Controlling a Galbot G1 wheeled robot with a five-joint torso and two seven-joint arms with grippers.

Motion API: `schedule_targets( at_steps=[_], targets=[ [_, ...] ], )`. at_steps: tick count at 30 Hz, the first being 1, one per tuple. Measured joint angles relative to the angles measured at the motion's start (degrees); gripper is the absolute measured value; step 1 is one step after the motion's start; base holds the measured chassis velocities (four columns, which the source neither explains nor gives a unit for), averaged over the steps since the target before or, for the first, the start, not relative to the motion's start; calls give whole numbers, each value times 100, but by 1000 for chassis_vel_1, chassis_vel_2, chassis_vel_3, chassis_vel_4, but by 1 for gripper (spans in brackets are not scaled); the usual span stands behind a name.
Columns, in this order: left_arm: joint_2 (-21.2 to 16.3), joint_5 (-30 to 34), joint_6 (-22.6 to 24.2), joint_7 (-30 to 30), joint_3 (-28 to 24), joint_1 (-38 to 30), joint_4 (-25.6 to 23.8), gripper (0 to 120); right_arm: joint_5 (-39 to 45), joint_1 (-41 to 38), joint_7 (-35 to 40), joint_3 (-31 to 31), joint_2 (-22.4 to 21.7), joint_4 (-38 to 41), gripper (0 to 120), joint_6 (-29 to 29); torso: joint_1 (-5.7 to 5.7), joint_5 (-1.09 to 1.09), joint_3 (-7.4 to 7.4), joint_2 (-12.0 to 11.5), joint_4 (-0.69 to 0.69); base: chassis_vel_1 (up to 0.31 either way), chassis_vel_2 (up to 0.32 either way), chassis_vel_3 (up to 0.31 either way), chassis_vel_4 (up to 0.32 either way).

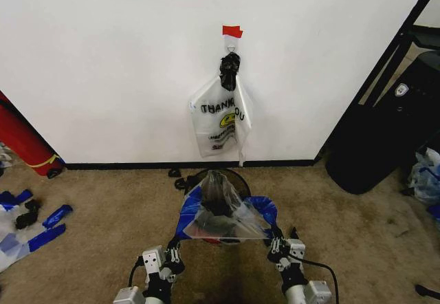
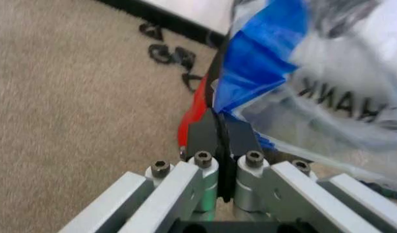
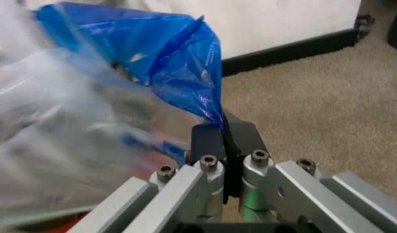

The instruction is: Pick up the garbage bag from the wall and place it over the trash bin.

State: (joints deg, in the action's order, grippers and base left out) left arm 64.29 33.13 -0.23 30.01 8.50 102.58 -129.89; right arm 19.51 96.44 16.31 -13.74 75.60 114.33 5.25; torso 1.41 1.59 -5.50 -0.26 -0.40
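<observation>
White wall with a black baseboard stood behind the work, and brown carpet covered the floor in front of it. On the wall, under a piece of red tape, a second clear bag with black letters hung from a small hook; this one had no blue on it and was not held by the robot.

Close against the wall, the trash bin stood on the carpet, and only a part of its dark rim was visible. The garbage bag was stretched above it between the two arms, with its blue patches at both sides and the clear film in the middle. I could not tell if the opening was already around the rim or only over it.

The left gripper was pressed together on a blue corner of the bag, and the right gripper pinched the other blue corner in the same way. Each one held only a narrow fold of thin plastic.

The biggest risk, in my judgement, was that the film was limp and its mouth did not look open, so it could lie flat on top of the bin instead of going over the rim. The wire mesh could also catch the plastic and tear it, if the arms pulled apart too hard. A smaller danger was that a thin corner slipped out of one pinch. Also the light bin could tip if the bag dragged on one side.
</observation>
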Motion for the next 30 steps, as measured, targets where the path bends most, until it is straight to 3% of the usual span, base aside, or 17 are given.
schedule_targets(
  at_steps=[9, 21, 29, 30],
  targets=[
    [290, 352, 170, 163, -17, -672, 824, 0, 574, -936, 156, 118, 120, -616, 0, -629, 0, 1, -1, 0, 0, 0, 0, 0, 0],
    [590, 346, 161, 128, -49, -1159, 1334, 0, 683, -1631, 175, 146, 246, -1301, 0, -770, 1, 0, 0, -1, 1, 0, 0, 0, 0],
    [481, 258, 174, -35, -87, -1010, 1115, 0, 589, -1596, 82, 180, 168, -1219, 0, -767, 0, 0, 0, 0, 0, 0, 0, 0, 0],
    [442, 218, 181, -62, -88, -943, 1047, 5, 529, -1540, 54, 188, 139, -1163, 0, -744, 0, 0, 0, 0, 1, 0, 0, 0, 0]
  ],
)
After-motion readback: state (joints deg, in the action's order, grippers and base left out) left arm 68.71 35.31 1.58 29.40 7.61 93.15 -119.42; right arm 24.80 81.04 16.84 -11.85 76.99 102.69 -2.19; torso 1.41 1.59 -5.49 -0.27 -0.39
